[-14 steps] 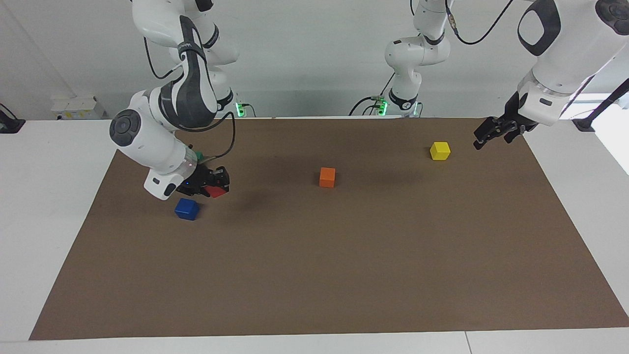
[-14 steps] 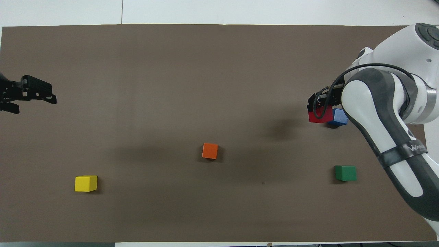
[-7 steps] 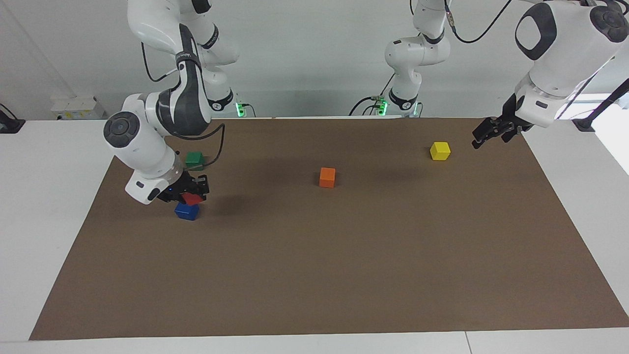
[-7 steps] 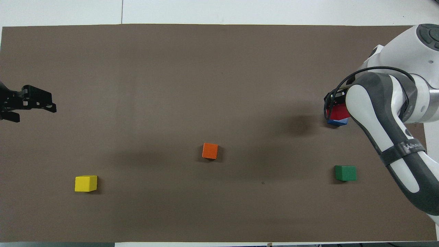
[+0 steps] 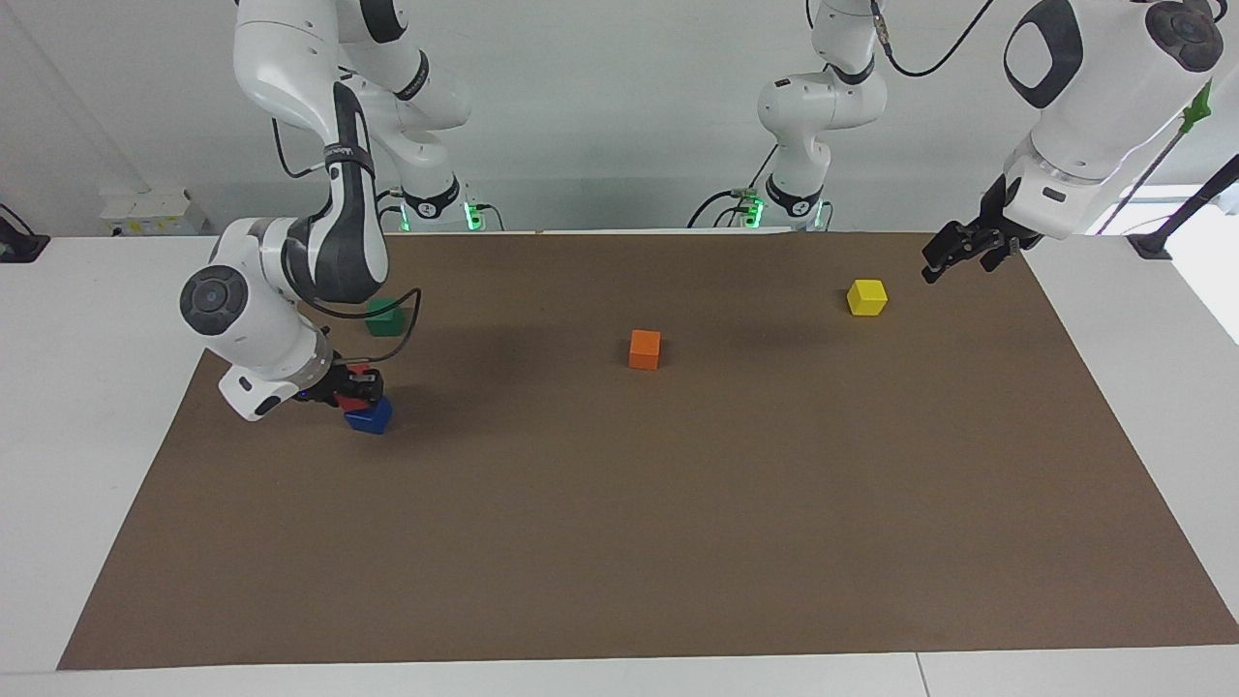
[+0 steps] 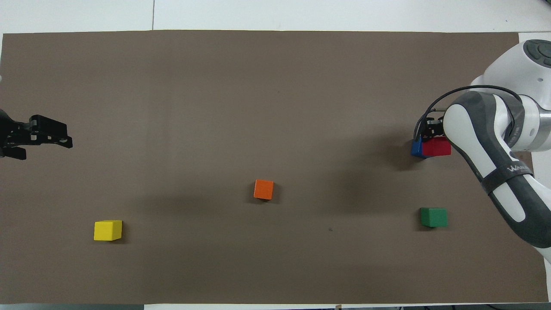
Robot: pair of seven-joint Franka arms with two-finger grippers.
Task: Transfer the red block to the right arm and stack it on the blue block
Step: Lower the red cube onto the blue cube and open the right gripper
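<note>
The red block (image 5: 362,396) (image 6: 436,147) is gripped by my right gripper (image 5: 354,392) (image 6: 431,134), which is shut on it. It hangs low, directly over the blue block (image 5: 371,419) (image 6: 416,149), at that block's top face. I cannot tell whether the two blocks touch. The right arm's forearm hides part of the red block in the overhead view. My left gripper (image 5: 952,256) (image 6: 44,136) waits in the air over the mat's edge at the left arm's end, open and holding nothing, well away from the yellow cube.
A green cube (image 5: 384,317) (image 6: 433,216) lies nearer to the robots than the blue block. An orange cube (image 5: 645,348) (image 6: 263,189) sits mid-mat. A yellow cube (image 5: 866,296) (image 6: 107,230) lies toward the left arm's end. All rest on a brown mat (image 5: 678,542).
My right gripper carried the red block sideways toward the right arm's end and down, from beside the blue block to directly over it. The left gripper drew back a little.
</note>
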